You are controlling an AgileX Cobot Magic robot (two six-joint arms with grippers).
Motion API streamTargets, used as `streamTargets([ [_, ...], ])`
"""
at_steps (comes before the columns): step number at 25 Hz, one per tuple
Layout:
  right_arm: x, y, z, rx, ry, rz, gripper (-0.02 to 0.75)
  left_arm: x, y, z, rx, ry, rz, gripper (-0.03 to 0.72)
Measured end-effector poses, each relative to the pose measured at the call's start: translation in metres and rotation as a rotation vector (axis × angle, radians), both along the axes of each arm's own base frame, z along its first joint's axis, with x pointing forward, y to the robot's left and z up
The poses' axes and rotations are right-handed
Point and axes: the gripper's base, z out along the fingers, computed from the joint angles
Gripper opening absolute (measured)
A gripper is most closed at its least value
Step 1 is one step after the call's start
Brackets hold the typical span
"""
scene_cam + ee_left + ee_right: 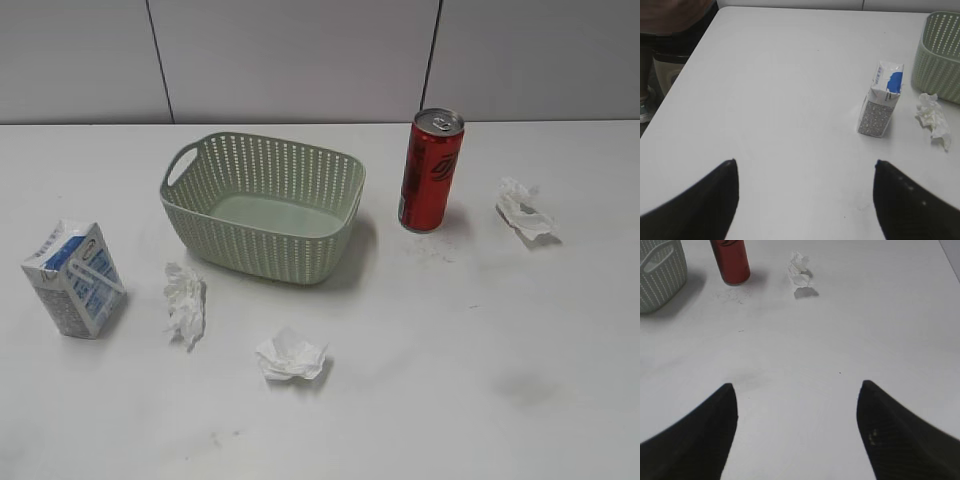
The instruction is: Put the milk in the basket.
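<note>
Exterior view: the milk (74, 279) stands on the white table (480, 340) at the far left, tilted a little, white with blue panels and fine print. It is outside the basket (263, 206), which sits upright right of it and further back, its cut-out handle on the left end wall. I see nothing inside the basket, only its smooth pale floor.

A crumpled tissue (186, 302) lies between milk and basket, nearer the camera than the basket and apart from both. A second tissue (291, 357) lies in front of the basket, well clear of it. A red can (431, 171) stands upright just right of the basket, not touching it. A third tissue (524, 209) lies right of the can. Neither arm shows in this view.

Left wrist view: my left gripper (805, 195) is spread wide, the two dark fingertips (705, 200) at the bottom corners, bare table between them, nothing held. The milk (880, 99) sits ahead and to the right of the gap, well apart from the fingers. Past it I see a tissue (933, 118) and the basket (939, 56) wall at the right edge.

Right wrist view: my right gripper (797, 432) is likewise spread, holding nothing, over bare table. The can (731, 261) and one tissue (800, 271) are far ahead; the basket (660, 272) corner shows top left.
</note>
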Motion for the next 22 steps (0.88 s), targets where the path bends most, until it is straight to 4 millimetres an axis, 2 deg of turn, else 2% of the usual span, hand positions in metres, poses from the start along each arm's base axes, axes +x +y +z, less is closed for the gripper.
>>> streamTargets([
  [22, 0.0000, 0.0000, 0.0000, 0.000, 0.000, 0.000, 0.588, -0.0001, 0.0037, -0.0002, 0.039, 0.003, 0.025, 0.646],
])
